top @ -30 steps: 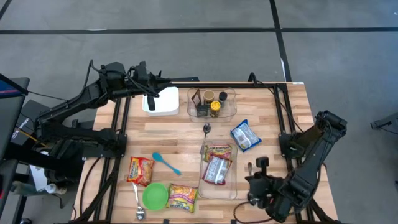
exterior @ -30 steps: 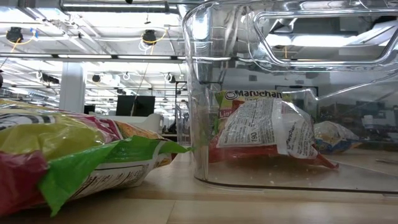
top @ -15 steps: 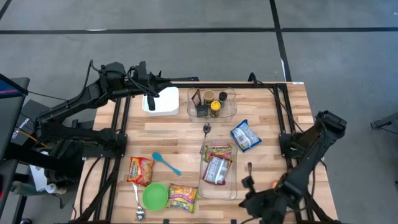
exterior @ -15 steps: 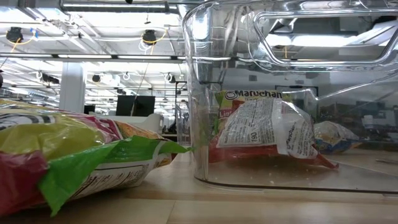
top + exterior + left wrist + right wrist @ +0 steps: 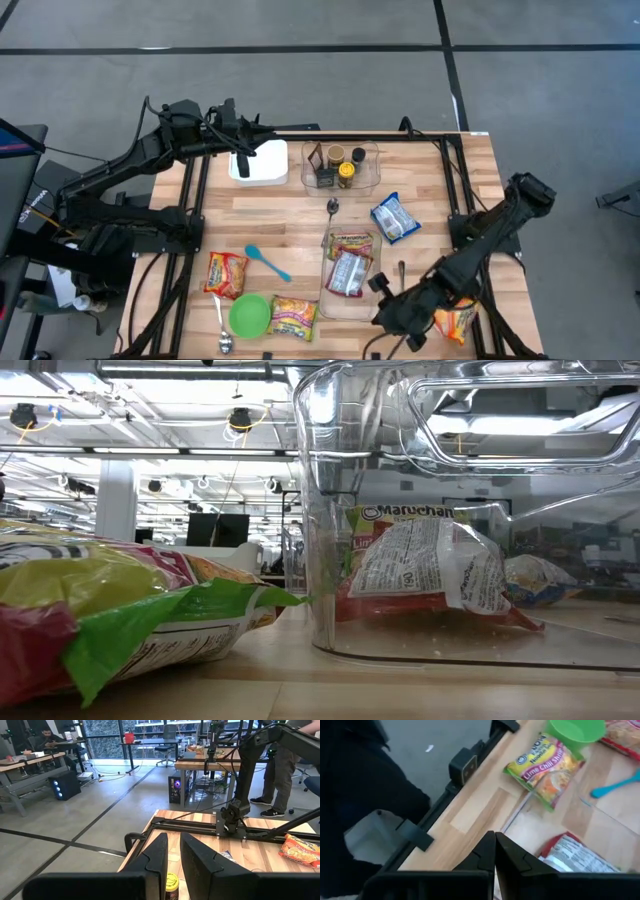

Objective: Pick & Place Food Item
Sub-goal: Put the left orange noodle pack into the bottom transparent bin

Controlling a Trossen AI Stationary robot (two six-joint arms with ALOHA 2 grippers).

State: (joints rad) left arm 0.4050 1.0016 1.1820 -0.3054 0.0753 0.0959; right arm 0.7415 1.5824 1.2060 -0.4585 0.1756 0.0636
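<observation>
Noodle packs: two lie stacked in the clear bin (image 5: 350,300) near the middle of the table (image 5: 420,170), one red-and-yellow pack (image 5: 351,246) at the far end, one silver-topped pack (image 5: 347,274) over it; the low view shows them through the bin wall (image 5: 420,510). Orange pack (image 5: 455,320) lies on the table's near right corner, partly under the right arm. Lime pack (image 5: 293,317) lies left of the bin at the near edge, touching the green bowl (image 5: 249,315). Red pack (image 5: 226,272) sits just beyond the bowl. Blue-white pack (image 5: 395,218) lies right of centre, beyond the bin.

Right gripper (image 5: 392,317) hovers at the bin's near right corner; in the right wrist view its fingers (image 5: 485,855) are pressed together with nothing between them, above the bin's near corner, lime pack (image 5: 544,766) and bowl (image 5: 576,730) ahead.

Left gripper (image 5: 245,145) waits at the far left over the white box (image 5: 258,164); in its wrist view the fingers (image 5: 157,857) stand a narrow gap apart, holding nothing, a yellow-lidded jar (image 5: 172,882) below.

Other items: blue spoon (image 5: 266,262) between red pack and bin, metal spoon (image 5: 222,326) left of the bowl, far tray (image 5: 341,166) with jars.
</observation>
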